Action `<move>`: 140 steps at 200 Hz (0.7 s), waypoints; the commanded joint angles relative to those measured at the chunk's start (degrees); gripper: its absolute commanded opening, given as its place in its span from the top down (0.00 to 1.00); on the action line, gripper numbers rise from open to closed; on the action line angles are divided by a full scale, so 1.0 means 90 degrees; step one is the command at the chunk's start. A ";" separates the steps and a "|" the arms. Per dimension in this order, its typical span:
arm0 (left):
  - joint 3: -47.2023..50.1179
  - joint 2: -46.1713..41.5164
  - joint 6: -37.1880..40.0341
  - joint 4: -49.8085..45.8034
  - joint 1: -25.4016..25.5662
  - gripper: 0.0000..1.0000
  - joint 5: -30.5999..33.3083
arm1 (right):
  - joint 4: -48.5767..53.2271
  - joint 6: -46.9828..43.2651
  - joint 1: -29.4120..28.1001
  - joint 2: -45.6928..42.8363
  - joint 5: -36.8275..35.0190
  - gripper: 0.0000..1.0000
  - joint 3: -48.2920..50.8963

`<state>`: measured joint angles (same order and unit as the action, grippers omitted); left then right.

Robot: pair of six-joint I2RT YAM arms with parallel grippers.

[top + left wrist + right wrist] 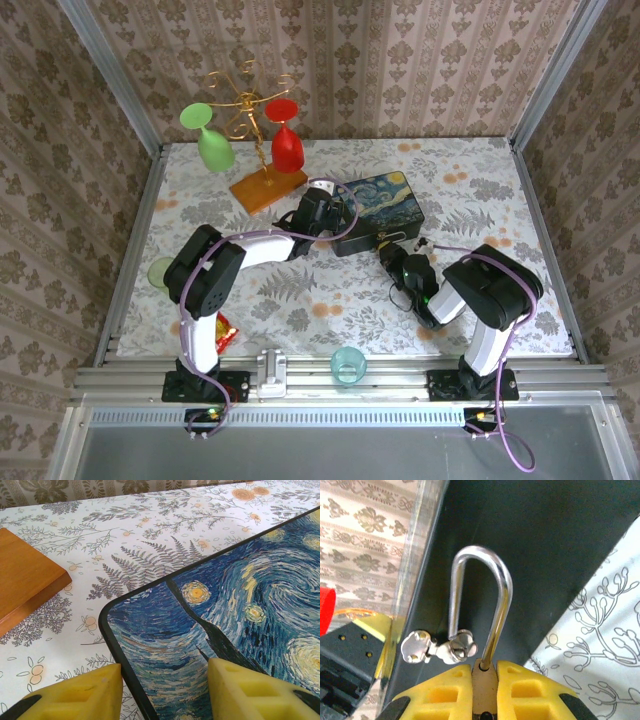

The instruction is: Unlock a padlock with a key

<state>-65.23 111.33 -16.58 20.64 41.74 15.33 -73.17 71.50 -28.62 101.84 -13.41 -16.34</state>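
Padlock (484, 692) is sitting clamped between the fingers of the right gripper (484, 669), shackle (506, 595) at the clasp (460, 647) just ahead, while the left gripper (164, 672) is straddling a corner of the box (240, 595) unclosed, so pulling is probably risking a dragged box or a slipped lock.

Worktop (500, 200): fern and orange-flower print.
Painted box (385, 200): corner between the fingers of the left end effector (165, 690), side just ahead of the right end effector (484, 680).
Wooden stand base (268, 188): left of the left end effector.
Green cup (160, 272): left edge, well apart from both.
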 commanded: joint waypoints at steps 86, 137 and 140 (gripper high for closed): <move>-0.0064 0.0369 0.0714 -0.1744 -0.0072 0.52 -0.0216 | 0.6265 -0.1922 0.0797 -0.2312 0.2821 1.00 -0.0640; -0.0269 0.0214 0.0909 -0.1784 -0.0239 0.51 -0.0326 | 0.8405 -0.3078 0.1437 -0.2567 0.4444 1.00 -0.1199; -0.0270 0.0202 0.0916 -0.1783 -0.0241 0.51 -0.0318 | 0.8487 -0.3130 0.1465 -0.2534 0.4550 1.00 -0.1232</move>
<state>-68.71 111.28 -11.64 14.96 40.71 13.43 -12.82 51.90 -17.32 78.50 17.34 -23.14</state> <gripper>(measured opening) 0.487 0.138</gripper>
